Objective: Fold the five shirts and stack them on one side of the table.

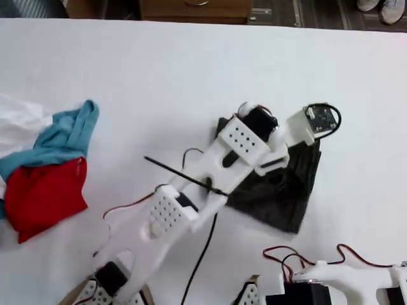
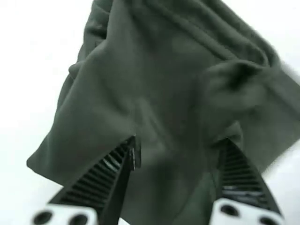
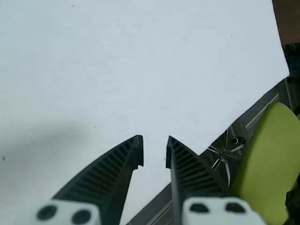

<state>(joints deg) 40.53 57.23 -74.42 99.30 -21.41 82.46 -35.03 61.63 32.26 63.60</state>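
Dark shirt [image 2: 154,70] lies under the spread left tool [image 2: 180,143]; right tool [image 3: 153,139], slightly parted, hangs over white counter [image 3: 117,56]; high view adds coloured shirts [image 1: 48,184], well apart.

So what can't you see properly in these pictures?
High view: the left arm covers much of the dark shirt.
High view: the picture's edge cuts off the white shirt and blue shirt.
High view: the bottom edge cuts off the right arm.

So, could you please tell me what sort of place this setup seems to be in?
Probably an indoor lab or office workroom: a plain white table carrying loose shirts such as the red shirt, a lime-green swivel chair beside it, and wooden furniture past its far edge.
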